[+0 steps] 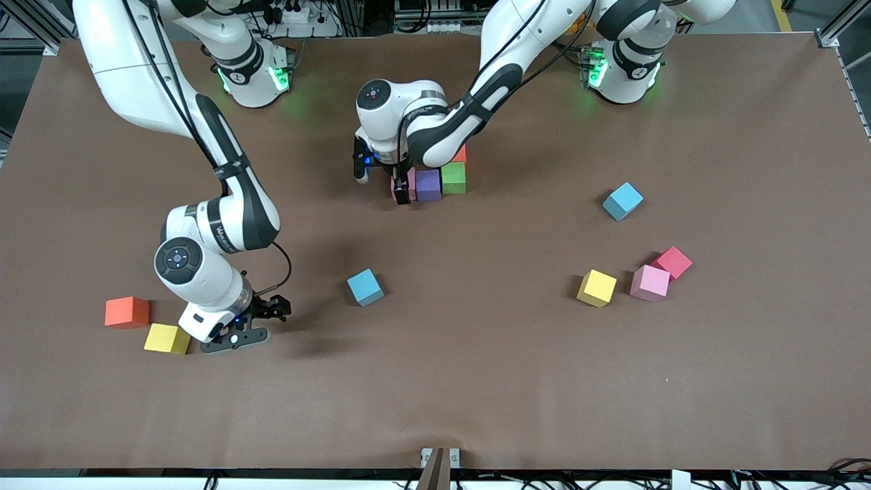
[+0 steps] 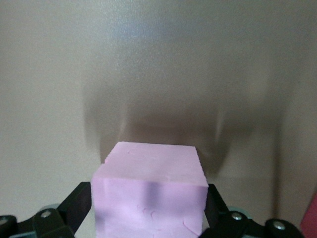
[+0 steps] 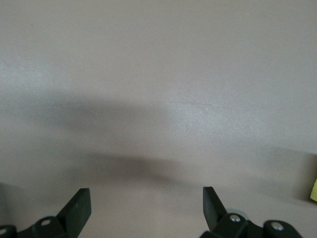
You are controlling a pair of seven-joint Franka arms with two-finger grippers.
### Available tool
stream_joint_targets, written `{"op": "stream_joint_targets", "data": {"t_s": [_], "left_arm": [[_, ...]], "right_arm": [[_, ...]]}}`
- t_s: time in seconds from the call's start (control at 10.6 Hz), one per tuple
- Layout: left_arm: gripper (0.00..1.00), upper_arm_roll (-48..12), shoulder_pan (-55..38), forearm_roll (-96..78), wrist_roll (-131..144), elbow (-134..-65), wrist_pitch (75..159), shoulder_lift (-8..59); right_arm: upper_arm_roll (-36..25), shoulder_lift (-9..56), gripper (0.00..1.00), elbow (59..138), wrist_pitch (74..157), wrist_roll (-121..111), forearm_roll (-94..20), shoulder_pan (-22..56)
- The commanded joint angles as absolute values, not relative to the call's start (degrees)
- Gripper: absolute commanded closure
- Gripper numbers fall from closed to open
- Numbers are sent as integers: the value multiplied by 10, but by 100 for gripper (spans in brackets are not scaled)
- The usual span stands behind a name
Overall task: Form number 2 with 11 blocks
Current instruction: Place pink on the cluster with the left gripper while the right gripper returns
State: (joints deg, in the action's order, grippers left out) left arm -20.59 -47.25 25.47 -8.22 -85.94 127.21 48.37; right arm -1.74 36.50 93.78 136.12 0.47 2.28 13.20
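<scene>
Under the left arm's hand stands a short row of blocks: a pink block [image 1: 412, 184], a purple block [image 1: 428, 185] and a green block [image 1: 454, 177], with a red block [image 1: 462, 154] half hidden past the green one. My left gripper [image 1: 404, 185] is open astride the pink block [image 2: 151, 193], a black finger [image 2: 79, 198] at each side. My right gripper [image 1: 262, 323] is open over bare table beside a yellow block [image 1: 167, 338], with nothing between its fingers [image 3: 79, 208]. An orange block [image 1: 126, 312] lies next to that yellow one.
Loose blocks lie around: a blue one [image 1: 365, 287] mid-table; toward the left arm's end a light blue one [image 1: 622, 201], a yellow one [image 1: 597, 288], a pink one [image 1: 650, 283] and a red one [image 1: 674, 262]. A yellow sliver [image 3: 314, 191] shows at the right wrist view's edge.
</scene>
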Motion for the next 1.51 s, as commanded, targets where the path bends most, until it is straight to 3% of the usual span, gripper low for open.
{"op": "stream_joint_targets", "data": {"t_s": [0.0, 0.85, 1.42], "left_arm": [[0, -210, -470, 261, -75, -867, 1247, 462], [0, -237, -467, 249, -54, -868, 1137, 391], [0, -232, -372, 202, -51, -862, 965, 262]], "right_arm": [[-15, 371, 0, 929, 1359, 12, 28, 131], [-15, 372, 0, 929, 1359, 12, 29, 132], [-13, 378, 0, 926, 1364, 5, 57, 196]]}}
